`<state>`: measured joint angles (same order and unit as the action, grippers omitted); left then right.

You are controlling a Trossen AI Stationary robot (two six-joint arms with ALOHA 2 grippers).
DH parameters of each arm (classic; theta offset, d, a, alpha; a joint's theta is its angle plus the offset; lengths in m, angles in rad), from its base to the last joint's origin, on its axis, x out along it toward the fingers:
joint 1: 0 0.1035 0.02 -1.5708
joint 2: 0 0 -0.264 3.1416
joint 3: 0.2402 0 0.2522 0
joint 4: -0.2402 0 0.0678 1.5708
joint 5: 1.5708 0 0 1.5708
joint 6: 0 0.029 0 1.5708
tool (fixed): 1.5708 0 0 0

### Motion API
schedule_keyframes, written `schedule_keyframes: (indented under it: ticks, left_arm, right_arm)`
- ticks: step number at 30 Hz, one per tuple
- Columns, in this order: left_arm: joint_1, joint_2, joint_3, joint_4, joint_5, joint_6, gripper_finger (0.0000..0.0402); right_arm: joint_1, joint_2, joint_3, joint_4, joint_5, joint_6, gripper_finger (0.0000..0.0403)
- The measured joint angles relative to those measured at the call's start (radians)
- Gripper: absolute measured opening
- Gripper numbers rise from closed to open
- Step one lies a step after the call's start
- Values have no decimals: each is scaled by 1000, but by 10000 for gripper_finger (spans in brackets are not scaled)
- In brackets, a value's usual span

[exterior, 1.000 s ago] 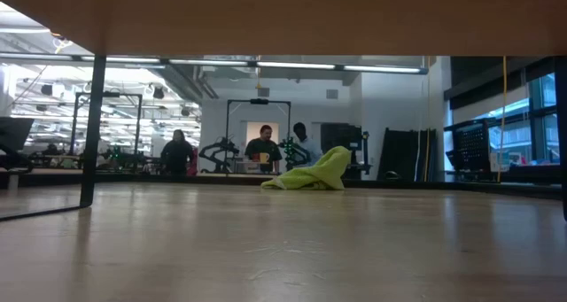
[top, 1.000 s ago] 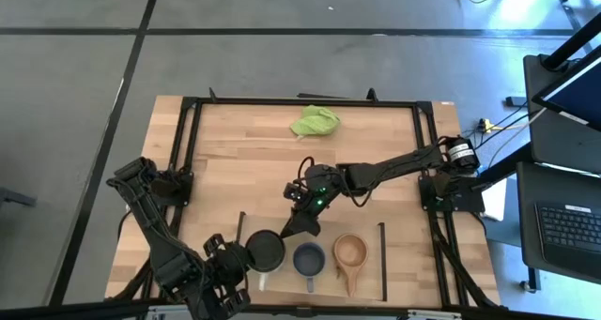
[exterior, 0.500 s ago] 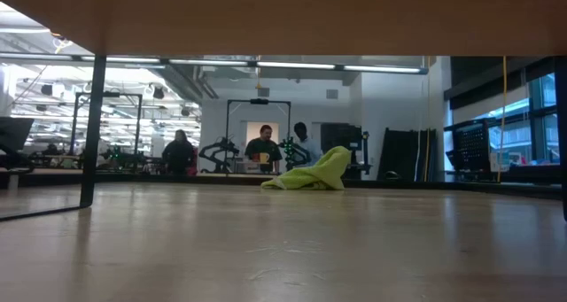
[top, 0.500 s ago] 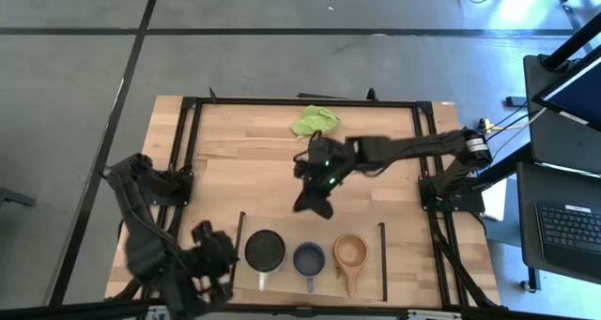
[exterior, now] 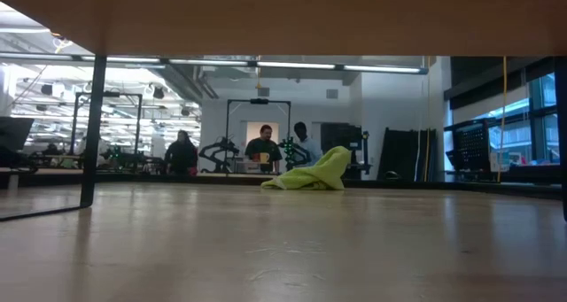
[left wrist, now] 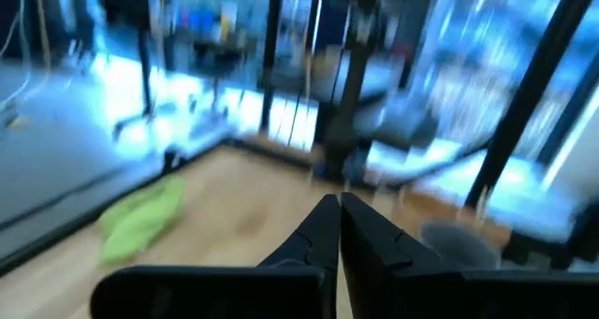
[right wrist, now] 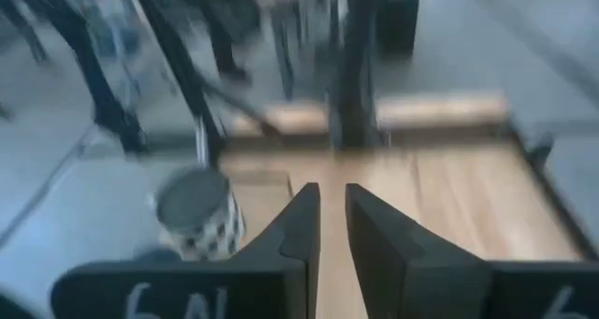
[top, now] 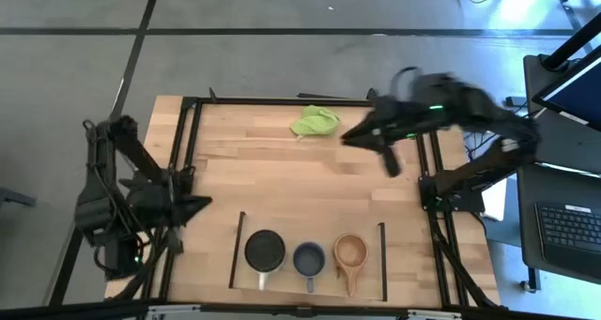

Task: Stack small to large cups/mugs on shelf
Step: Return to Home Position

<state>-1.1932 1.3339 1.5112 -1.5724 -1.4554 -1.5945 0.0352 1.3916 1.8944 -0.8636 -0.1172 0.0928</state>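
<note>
We see the three cups standing in a row on the shelf point(top: 310, 228), in the lower middle of the overhead frame. The white mug point(top: 265, 251) with its dark inside is on the left, the blue mug point(top: 308, 260) is in the centre and the wooden cup point(top: 349, 252) is on the right. Each stands just beside the next, with its handle pointing toward the bottom edge of the frame.

The left gripper point(top: 199, 205) hangs at the middle left, over the table's point(top: 282, 170) left edge and well apart from the cups. In its wrist view we see its fingers point(left wrist: 360, 235) pressed together with nothing between them.

The right gripper point(top: 390, 165) shows blurred in the upper right, just right of the green cloth point(top: 315, 122), which lies near the table's top edge. Its wrist view shows a narrow gap between the fingers point(right wrist: 304, 221), which grasp nothing.

In the low view, people point(exterior: 266, 147) stand in the room behind the cloth.
</note>
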Motion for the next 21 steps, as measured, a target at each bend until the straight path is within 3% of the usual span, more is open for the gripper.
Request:
schedule_keyframes:
  ticks: [2,4,8,11,16,18,21]
  left_arm:
    - [-39,-67,-154,-2,-100,-138,2]
    - [-51,-120,-269,0,-107,-246,2]
    - [-46,-216,-397,1,-115,-331,1]
    - [-37,-294,-439,2,-115,-299,1]
    - [-53,-461,-515,2,-114,-190,1]
    - [-66,-544,-562,1,-114,-167,0]
    - [-82,-656,-643,-1,-114,-160,0]
  right_arm:
    - [-9,-88,-61,72,-2,1,56]
    - [-19,-173,-124,135,45,3,56]
    - [-26,-326,-201,110,378,64,55]
    - [-25,-433,-232,19,457,171,55]
    - [-25,-551,-256,-170,460,478,55]
    - [-25,-585,-289,-123,391,349,55]
    - [-24,-624,-378,87,239,115,62]
